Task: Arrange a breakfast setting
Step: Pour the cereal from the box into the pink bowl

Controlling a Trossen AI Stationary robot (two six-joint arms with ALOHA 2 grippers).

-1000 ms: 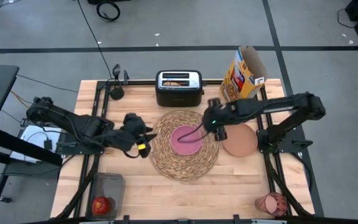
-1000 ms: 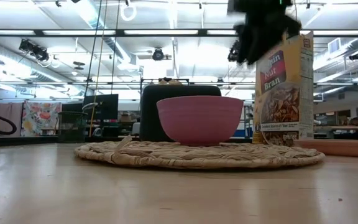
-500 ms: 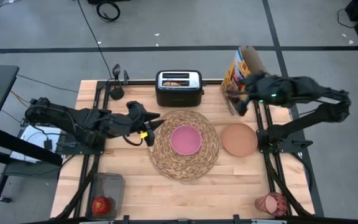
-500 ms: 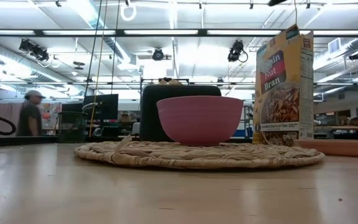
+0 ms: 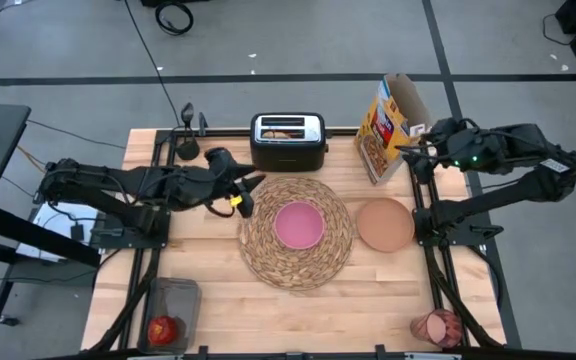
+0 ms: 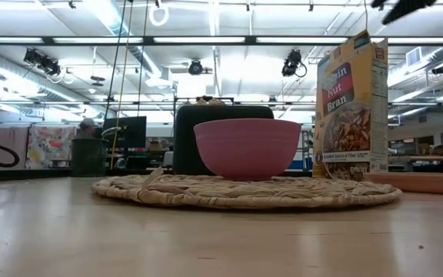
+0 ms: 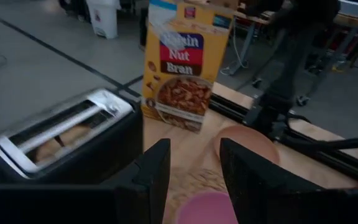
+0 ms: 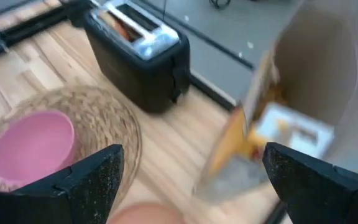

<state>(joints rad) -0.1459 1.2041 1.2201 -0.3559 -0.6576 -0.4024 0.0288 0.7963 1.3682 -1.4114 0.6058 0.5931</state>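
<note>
Small pink bowl [image 5: 299, 224] at the centre of the large round woven straw placemat [image 5: 297, 232] — both grippers off it, grasping nothing.

Around the placemat: salmon-brown plate [image 5: 385, 224] just beside its right edge, flat on the wooden table [image 5: 218, 290]; black toaster [image 5: 288, 141] just behind it; open yellow cereal box [image 5: 388, 128] upright behind and to the right. Red apple [image 5: 163, 328] in a clear container [image 5: 171, 312] well forward and to the left of the placemat; translucent pink tumbler [image 5: 437, 327] lying well forward and to the right. Left gripper [image 5: 244, 193] at the placemat's back-left edge, fingers [image 7: 151, 180] narrowly parted, empty. Right gripper [image 5: 415, 150] raised beyond the plate, close by the cereal box, fingers [image 8: 89, 180] spread wide — released.
</note>
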